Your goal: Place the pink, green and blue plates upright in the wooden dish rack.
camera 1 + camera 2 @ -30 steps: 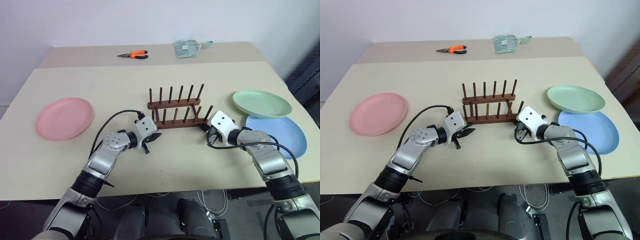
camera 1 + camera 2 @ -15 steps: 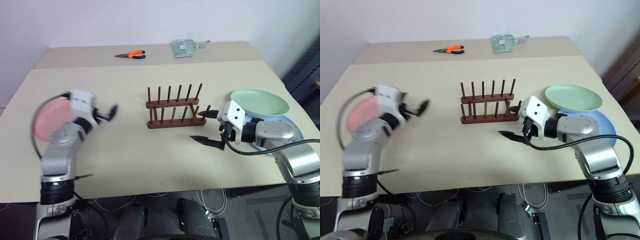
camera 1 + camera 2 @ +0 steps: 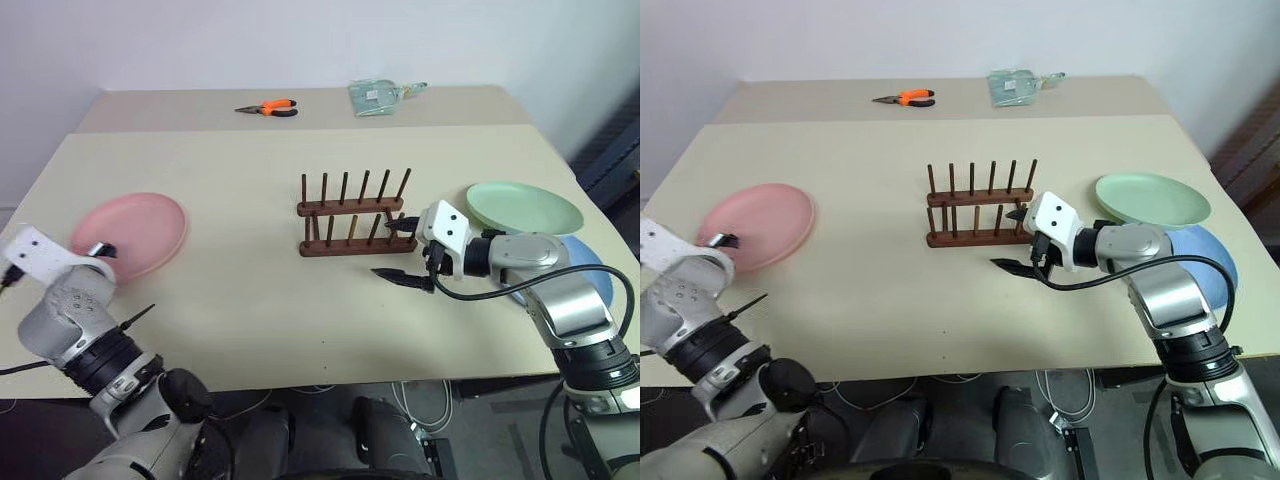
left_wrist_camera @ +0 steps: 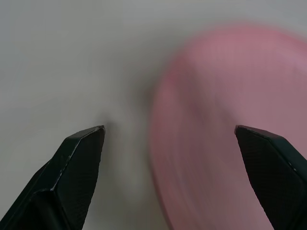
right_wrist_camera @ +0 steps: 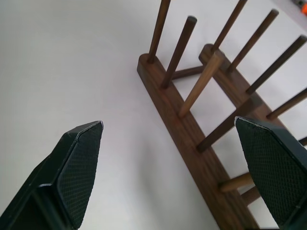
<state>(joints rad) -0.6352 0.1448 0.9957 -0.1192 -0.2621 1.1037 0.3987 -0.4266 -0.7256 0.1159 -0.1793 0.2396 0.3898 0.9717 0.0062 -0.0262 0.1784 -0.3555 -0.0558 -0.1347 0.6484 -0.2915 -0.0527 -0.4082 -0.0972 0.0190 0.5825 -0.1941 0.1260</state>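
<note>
Counter (image 3: 250, 330), beige: one.

Plates: three, all lying flat, none in the rack. One pink plate (image 3: 130, 234) near the counter's left edge. One green plate (image 3: 523, 206) at the right side, its near rim overlapping one blue plate (image 3: 598, 268), which is partly hidden behind the right arm.

Wooden dish rack (image 3: 352, 215): one, mid-counter, empty; two rails, six upright pegs on each.

Left gripper (image 4: 172, 139): one, fingers spread wide, holding nothing, at the pink plate's near edge.

Right gripper (image 3: 395, 250): one, fingers spread wide, holding nothing, just beside the rack's right end.

Orange-handled pliers (image 3: 268, 108): one, far edge. Clear packet (image 3: 378, 96): one, far edge.
</note>
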